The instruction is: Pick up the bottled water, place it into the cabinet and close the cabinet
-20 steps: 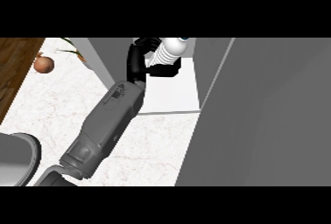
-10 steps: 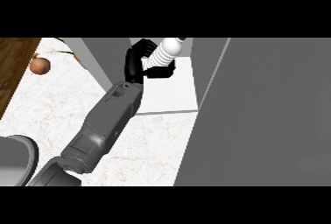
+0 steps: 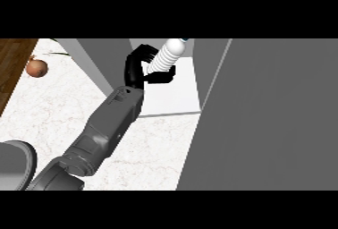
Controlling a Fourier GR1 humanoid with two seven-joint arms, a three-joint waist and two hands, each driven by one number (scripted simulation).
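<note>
- Head view, looking steeply down: at the far left a strip of brown wooden floor point(image 3: 12, 67) borders the pale marble worktop point(image 3: 59, 112).
- An onion point(image 3: 37, 67) lies on the worktop near that wood edge, well apart from the arm.
- At the lower left corner a grey rounded object point(image 3: 13, 163) shows only partly; I cannot tell what it is.
- One grey forearm point(image 3: 109, 129) rises from the lower left towards the cabinet point(image 3: 171, 96) opening.
- Its black hand point(image 3: 140, 71) is curled round the bottled water point(image 3: 165, 56), grasping its lower part. Which arm this is, I cannot tell.
- The bottle stands tilted over the cabinet's white shelf, its cap towards the top edge.
- To the right, the large grey cabinet door point(image 3: 271, 116) stands open.
</note>
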